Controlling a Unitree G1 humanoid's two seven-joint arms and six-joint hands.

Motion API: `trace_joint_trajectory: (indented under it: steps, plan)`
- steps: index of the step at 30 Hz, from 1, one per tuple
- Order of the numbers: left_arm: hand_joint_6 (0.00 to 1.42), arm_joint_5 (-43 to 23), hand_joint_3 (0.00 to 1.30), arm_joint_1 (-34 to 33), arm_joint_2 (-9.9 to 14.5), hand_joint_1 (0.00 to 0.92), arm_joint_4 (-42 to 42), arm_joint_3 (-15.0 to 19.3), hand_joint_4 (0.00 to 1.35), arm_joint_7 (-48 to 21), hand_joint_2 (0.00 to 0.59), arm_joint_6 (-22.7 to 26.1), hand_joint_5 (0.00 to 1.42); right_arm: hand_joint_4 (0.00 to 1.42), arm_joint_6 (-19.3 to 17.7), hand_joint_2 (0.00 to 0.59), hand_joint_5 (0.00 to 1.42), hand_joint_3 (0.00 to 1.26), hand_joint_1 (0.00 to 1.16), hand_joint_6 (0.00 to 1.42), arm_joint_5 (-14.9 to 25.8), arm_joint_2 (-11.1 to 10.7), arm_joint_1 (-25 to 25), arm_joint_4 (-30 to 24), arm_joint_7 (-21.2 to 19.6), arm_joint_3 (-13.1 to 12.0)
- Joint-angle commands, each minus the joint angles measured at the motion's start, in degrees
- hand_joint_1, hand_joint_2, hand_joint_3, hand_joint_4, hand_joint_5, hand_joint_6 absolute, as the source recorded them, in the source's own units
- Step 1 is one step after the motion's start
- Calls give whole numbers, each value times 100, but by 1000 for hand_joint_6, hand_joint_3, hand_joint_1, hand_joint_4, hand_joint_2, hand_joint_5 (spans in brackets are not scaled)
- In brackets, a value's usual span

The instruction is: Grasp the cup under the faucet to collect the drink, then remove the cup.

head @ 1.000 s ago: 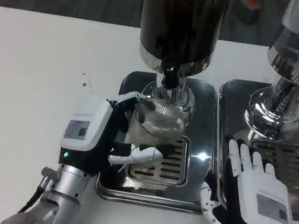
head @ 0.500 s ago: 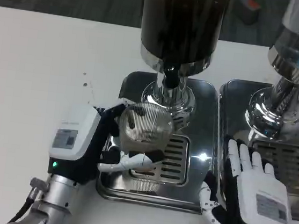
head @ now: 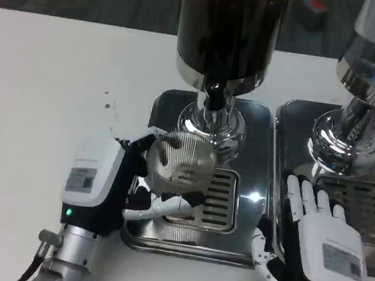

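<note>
Cup held over the drip tray, forward of the faucet.
Left hand (head: 104, 185) fingers (head: 156, 205) wrapped the ribbed clear cup (head: 180, 159) above the tray (head: 246, 218); contents unreadable. Right hand (head: 321, 247) lay flat, fingers spread, holding nothing, on the neighbouring tray's edge.

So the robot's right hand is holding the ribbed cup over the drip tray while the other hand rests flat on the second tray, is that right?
No, the head view shows the left hand holding the ribbed cup over the drip tray; the right hand rests flat on the second tray.

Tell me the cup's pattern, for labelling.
Clear with fine ribbing, cup, head view.
</note>
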Motion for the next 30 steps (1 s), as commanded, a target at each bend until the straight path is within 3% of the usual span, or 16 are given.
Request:
trace_joint_trajectory:
  steps: [1, 13, 22, 30]
  plan:
    - [903, 76, 704, -201, -137, 313, 145, -112, 757, 17, 54, 125, 944, 0, 30, 560, 0, 0, 190, 0, 36, 15, 2, -64, -14, -29]
    - [849, 76, 645, -331, -179, 321, 207, -193, 702, 156, 71, 191, 895, 0, 54, 560, 0, 0, 190, 0, 31, 24, 54, -103, -9, -23]
    - [503, -50, 355, -332, -71, 11, 159, -148, 378, -185, 29, -12, 655, 0, 41, 560, 0, 0, 190, 0, 51, 30, 16, -67, -8, -17]
    - [446, -154, 349, -182, 96, 0, -11, 2, 368, -95, 16, -347, 626, 0, 25, 560, 0, 0, 190, 0, 76, 19, -31, -28, -8, -19]
